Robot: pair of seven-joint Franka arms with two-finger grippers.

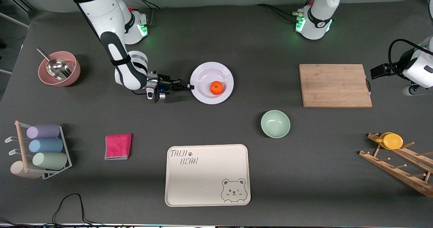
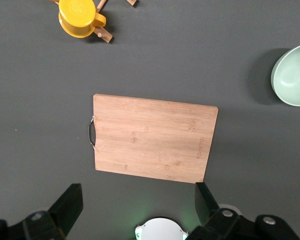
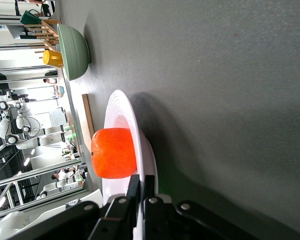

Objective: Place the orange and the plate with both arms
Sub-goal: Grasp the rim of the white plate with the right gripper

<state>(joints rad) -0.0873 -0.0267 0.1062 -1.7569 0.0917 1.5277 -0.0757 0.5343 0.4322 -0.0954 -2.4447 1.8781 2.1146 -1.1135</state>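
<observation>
Near the middle of the worktop [image 1: 236, 35], at about twelve o'clock from the beige bear tray [image 1: 207, 175], the white plate [image 1: 203, 97] lies flat with the orange [image 1: 216, 87] already resting in its shallow centre, so that half of the job looks done. The right gripper [image 1: 190, 86] is low at the plate's nine o'clock edge, its fingers pinched shut on the rim; the right wrist view shows the rim caught between them, the orange just past the tips. What seems left is carrying the loaded plate to its place, and the fruit could roll if the plate tips. The left gripper [image 2: 137, 207] waits with fingers spread wide and empty, hanging over the worktop beside the wooden cutting board [image 1: 335, 85], which lies at the plate's three o'clock. A pale green bowl [image 1: 275, 123] sits at roughly five o'clock from the plate, apart from it, off the direct route toward the tray; a pink cloth [image 1: 118, 146] lies clear of it at seven o'clock.
</observation>
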